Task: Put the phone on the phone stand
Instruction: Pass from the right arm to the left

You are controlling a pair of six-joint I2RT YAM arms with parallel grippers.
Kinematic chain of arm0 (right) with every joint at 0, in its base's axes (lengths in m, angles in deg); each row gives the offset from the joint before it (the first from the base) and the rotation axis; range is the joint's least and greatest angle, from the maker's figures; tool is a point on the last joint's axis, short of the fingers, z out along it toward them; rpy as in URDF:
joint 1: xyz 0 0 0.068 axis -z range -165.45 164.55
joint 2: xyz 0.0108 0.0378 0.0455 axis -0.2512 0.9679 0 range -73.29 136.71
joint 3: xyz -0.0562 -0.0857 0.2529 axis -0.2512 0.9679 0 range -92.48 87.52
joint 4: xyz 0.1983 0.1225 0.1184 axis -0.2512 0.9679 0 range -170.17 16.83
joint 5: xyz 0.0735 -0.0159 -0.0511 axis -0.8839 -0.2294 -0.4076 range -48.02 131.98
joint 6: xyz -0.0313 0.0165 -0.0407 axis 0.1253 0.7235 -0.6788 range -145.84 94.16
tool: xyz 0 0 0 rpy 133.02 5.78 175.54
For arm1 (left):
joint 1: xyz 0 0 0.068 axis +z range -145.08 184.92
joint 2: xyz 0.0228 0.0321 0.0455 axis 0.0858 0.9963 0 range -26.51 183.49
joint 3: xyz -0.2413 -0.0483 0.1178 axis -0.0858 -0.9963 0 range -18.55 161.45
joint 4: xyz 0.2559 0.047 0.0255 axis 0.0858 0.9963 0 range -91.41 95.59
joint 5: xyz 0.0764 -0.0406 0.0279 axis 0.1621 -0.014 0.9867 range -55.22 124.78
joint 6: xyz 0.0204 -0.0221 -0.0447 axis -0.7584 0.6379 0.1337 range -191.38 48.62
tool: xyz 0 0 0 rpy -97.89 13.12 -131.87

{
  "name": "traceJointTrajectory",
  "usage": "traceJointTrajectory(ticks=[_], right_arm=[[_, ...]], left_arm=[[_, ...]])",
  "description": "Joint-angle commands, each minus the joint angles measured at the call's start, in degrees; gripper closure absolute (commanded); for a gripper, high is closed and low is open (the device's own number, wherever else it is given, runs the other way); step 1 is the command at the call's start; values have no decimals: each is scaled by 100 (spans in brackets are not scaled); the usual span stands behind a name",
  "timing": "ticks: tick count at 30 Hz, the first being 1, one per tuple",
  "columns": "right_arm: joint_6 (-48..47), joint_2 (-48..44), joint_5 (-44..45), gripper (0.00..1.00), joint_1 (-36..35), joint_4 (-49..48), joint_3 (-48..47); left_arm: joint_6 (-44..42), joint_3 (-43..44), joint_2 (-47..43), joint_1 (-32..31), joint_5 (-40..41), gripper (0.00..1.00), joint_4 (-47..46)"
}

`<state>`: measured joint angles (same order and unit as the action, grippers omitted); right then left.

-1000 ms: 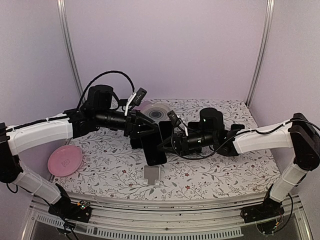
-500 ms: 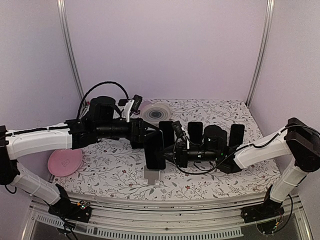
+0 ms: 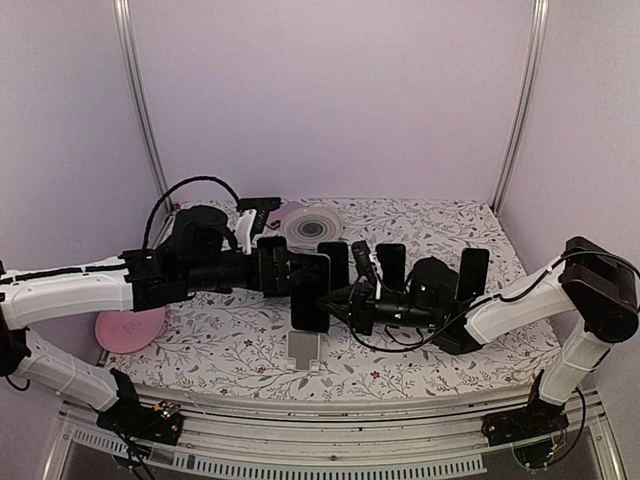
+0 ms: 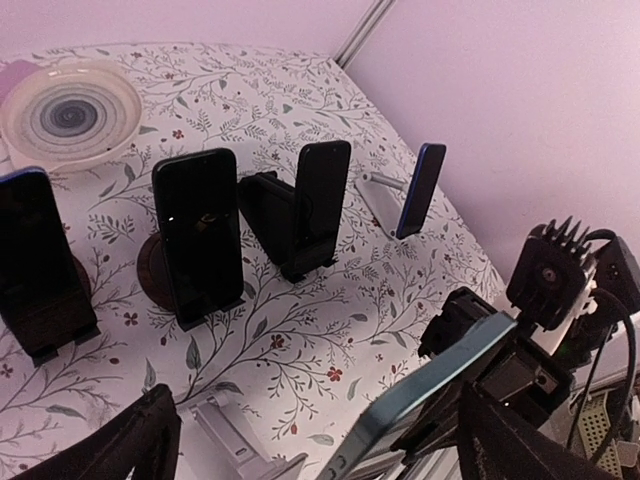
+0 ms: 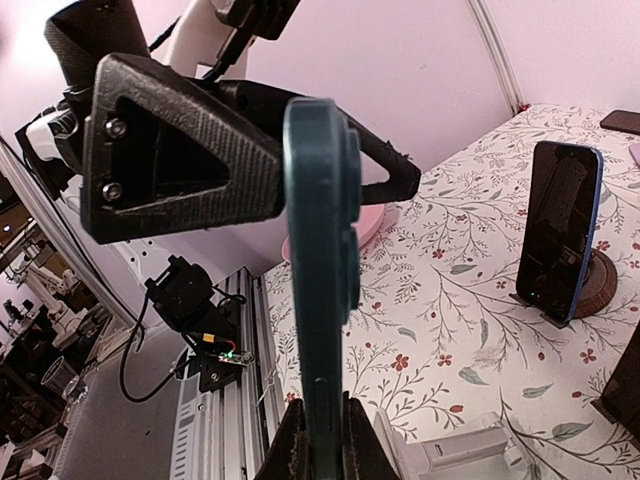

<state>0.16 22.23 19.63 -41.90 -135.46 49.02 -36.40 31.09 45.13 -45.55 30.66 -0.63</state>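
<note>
Lilac walls with two metal corner posts enclose a table (image 3: 440,345) covered by a white cloth printed with leafy sprigs. Both arms reach low across it and meet over its middle.

The left gripper (image 3: 298,272) has its jaws spread wide. One black triangular finger (image 5: 180,160) stands on each side of the phone, and neither touches it. The right gripper (image 3: 336,300) is clamped on the phone (image 5: 320,250), pinching one long edge between both fingers.

A white plate with a dark spiral (image 3: 312,225) lies beyond the left gripper, toward the back wall. A pink plate (image 3: 130,327) lies well away from both grippers, beside the left arm's forearm.

Just behind the grippers, a row of four other phones (image 4: 200,235) stands on separate holders, all with dark screens. One holder has a round brown base (image 5: 590,285). This row and the left gripper's fingers crowd the space around the held phone.

The phone stand (image 3: 304,350), a small pale grey bracket, sits just below the grippers on their near side.

The phone hangs directly over this stand, held on end and close to upright. Whether it touches the stand cannot be told. It is slim, with a black glass face, a blue-grey metal edge and a raised camera bump on its back.
</note>
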Motion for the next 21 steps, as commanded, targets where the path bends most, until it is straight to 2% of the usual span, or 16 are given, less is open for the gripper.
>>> traceJointTrajectory(ticks=[1,5,11,17,21], right_arm=[[14,120,242,98,-134,-431,-138],[-51,131,437,98,-209,-210,-202],[-93,100,642,98,-293,-59,-215],[-145,28,706,98,-327,-9,-156],[-164,42,675,98,-341,-1,-147]], left_arm=[[301,519,164,-578,1120,3,871],[681,1052,430,-1053,2145,3,1583],[1295,2012,1227,-1351,2873,4,2844],[1662,2544,1671,-1472,3170,6,3451],[1675,2642,1788,-1494,3197,14,3526]])
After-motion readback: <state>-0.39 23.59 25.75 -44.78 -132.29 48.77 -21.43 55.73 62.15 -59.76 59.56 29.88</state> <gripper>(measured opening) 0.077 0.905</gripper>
